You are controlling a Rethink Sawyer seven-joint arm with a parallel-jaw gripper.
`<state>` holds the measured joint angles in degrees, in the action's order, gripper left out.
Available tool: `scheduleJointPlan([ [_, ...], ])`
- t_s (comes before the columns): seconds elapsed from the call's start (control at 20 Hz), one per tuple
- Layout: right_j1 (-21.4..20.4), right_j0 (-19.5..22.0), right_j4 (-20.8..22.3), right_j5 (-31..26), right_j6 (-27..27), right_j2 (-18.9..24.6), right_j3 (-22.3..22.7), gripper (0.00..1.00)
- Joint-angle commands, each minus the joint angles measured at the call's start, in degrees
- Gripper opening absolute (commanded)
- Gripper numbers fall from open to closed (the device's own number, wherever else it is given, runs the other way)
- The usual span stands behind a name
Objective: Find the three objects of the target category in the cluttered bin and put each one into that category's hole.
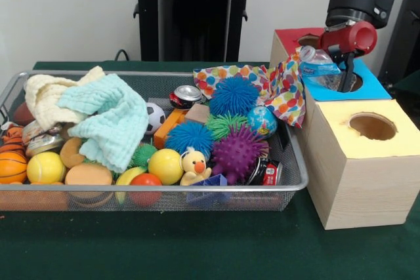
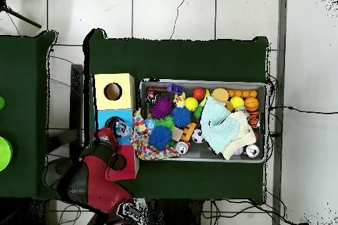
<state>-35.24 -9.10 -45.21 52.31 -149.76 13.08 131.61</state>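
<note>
Wire-mesh bin (image 1: pixel 296 185) nearest; claw (image 1: pixel 335 63) clamped on crushed clear bottle (image 1: pixel 316 62).

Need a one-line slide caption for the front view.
Sawyer gripper holds a crushed clear bottle over the blue-topped box, beside the cluttered wire-mesh bin.

The red-topped wooden box (image 1: pixel 296 39) sits mostly hidden behind the arm; the pale green muslin cloth (image 1: pixel 108 122) covers toys beneath; tool fingers indiscernible.
</note>
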Motion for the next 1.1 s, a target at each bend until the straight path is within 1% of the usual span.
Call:
scheduleJointPlan([
  [0.05,24.4,4.1,4.3,-11.1,-23.5,6.1,-0.7,0.00],
  [0.3,29.0,5.4,10.2,-6.8,-24.0,5.3,-3.3,0.00],
  [0.45,31.7,5.4,14.1,-3.0,-23.6,4.2,-5.0,0.00],
  [0.55,32.7,5.5,15.2,-1.3,-23.0,3.9,-5.6,0.00],
  [0.7,34.5,7.0,18.1,0.9,-22.4,4.2,-6.5,0.00],
  [0.85,35.3,7.1,16.5,3.6,-21.4,5.1,-6.6,0.00],
  [0.95,36.0,7.9,16.0,4.4,-20.7,5.9,-6.7,0.00],
  [1.05,35.9,10.1,15.6,2.7,-18.3,7.5,-5.6,0.00],
  [1.1,35.2,11.1,14.8,0.8,-16.2,8.3,-4.4,0.00],
])
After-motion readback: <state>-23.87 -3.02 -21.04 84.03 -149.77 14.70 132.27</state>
